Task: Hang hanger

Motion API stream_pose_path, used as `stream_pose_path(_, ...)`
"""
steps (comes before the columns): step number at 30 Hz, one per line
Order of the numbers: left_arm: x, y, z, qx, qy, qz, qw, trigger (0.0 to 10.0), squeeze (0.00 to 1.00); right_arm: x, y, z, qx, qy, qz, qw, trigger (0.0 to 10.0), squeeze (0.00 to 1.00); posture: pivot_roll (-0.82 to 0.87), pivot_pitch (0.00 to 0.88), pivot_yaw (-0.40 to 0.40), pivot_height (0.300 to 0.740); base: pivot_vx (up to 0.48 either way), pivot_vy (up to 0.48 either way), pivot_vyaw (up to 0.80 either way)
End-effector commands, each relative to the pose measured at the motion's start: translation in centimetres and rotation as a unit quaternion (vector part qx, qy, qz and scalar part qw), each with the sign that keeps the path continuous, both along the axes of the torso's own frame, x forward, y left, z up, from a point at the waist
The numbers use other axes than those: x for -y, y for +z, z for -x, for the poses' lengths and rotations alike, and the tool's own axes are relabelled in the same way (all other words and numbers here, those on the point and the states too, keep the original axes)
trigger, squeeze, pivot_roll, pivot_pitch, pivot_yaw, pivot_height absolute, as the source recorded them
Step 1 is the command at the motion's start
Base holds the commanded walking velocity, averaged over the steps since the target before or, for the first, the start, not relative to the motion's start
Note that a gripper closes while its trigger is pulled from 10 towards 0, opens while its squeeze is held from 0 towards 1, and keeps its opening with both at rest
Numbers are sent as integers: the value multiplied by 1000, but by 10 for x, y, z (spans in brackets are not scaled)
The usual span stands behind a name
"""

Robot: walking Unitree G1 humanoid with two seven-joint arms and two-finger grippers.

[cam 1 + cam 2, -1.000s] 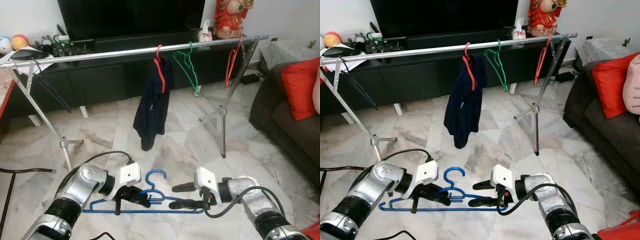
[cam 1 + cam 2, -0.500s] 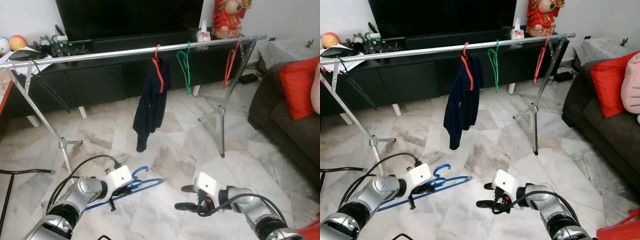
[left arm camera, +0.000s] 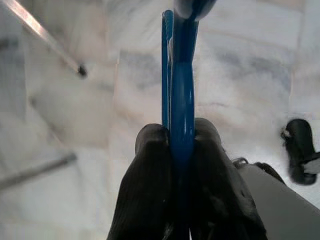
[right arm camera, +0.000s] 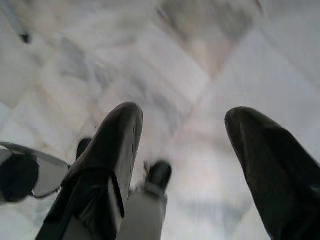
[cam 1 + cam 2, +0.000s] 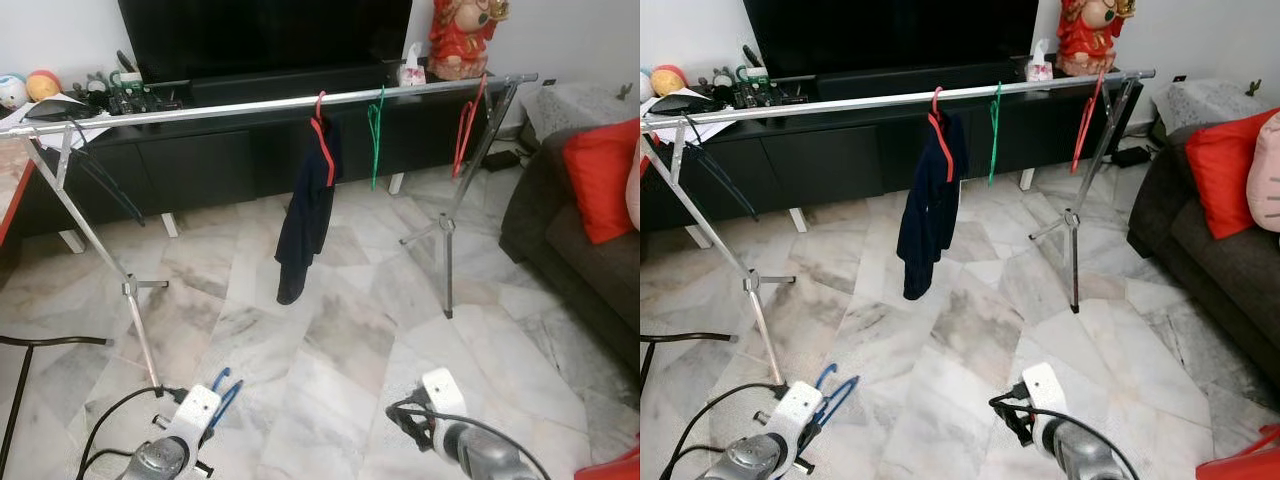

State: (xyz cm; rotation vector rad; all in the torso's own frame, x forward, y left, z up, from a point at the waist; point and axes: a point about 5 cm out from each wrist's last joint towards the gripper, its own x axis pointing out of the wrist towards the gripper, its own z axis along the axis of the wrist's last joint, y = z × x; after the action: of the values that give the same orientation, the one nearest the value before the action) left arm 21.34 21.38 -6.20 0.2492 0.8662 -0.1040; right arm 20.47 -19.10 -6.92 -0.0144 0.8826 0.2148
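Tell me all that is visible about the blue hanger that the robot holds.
The blue hanger looks like thin, glossy plastic. In the left wrist view it is seen edge-on, two slim bars running side by side away from the camera. The left end effector is shut on it, one black finger pressing each side. In the head views only its curved upper part rises beside the left wrist, low over the marble floor, touching nothing else.

Blue hanger [image 3: 181, 75], pinched between black fingers [image 3: 150, 170] of the left pincer [image 3: 180, 145]. Black fingers [image 4: 112, 145] on the right pincer [image 4: 182, 135] too. Silver clothes rail [image 5: 250, 106]; red hanger [image 5: 322, 135] under a navy garment [image 5: 305, 215]; green hanger [image 5: 375, 135]; second red hanger [image 5: 465, 125]. White-and-grey veined marble floor [image 5: 350, 320]. Black TV cabinet [image 5: 200, 160]. Dark grey sofa [image 5: 575, 250], red cushion [image 5: 600, 175]. Red-and-gold figurine [image 5: 462, 38].
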Motion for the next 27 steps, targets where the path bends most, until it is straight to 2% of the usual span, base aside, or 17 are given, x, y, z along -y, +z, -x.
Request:
stream_pose_path(1, -4, -10, 17, -25, 51, 14, 998, 10000, 0, 4, -9, 16, -25, -39, 5, 999, 10000, 0, -53, 12, -33, 740, 0, 0, 0)
stream_pose_path(6, -5, -16, 29, -43, 95, 22, 994, 10000, 0, 3, -15, 28, -36, -86, -6, 996, 10000, 0, -52, 3, -31, 740, 0, 0, 0)
stream_pose_path(9, -2, -18, 32, -43, 115, 34, 992, 10000, 0, 2, -20, 36, -50, -83, 11, 995, 10000, 0, -54, 0, -32, 740, 0, 0, 0)
stream_pose_path(11, 0, -19, 32, -41, 122, 38, 991, 10000, 0, 0, -20, 38, -52, -84, 6, 995, 10000, 0, -54, 0, -34, 740, 0, 0, 0)
stream_pose_path(13, 1, -19, 31, -40, 123, 38, 991, 10000, 0, -1, -21, 38, -52, -84, 2, 995, 10000, 0, -54, 0, -34, 740, 0, 0, 0)
stream_pose_path(14, 2, -19, 31, -41, 124, 39, 991, 10000, 0, -4, -20, 35, -50, -70, 10, 996, 10000, 0, -55, 0, -34, 740, 0, 0, 800)
stream_pose_path(17, 3, -19, 30, -44, 122, 39, 991, 10000, 0, -5, -18, 30, -46, -76, 12, 996, 10000, 0, -55, 0, -33, 740, 165, 0, 800)
stream_pose_path(22, 2, -18, 30, -45, 127, 39, 990, 10000, 0, -5, -18, 30, -44, -77, 12, 996, 10000, 0, -50, 0, -34, 740, 274, 0, 702)
stream_pose_path(27, 0, -20, 33, -49, 130, 37, 990, 10000, 0, -2, -20, 36, -52, -92, 8, 994, 10000, 0, -49, 0, -33, 740, 283, 0, 0)
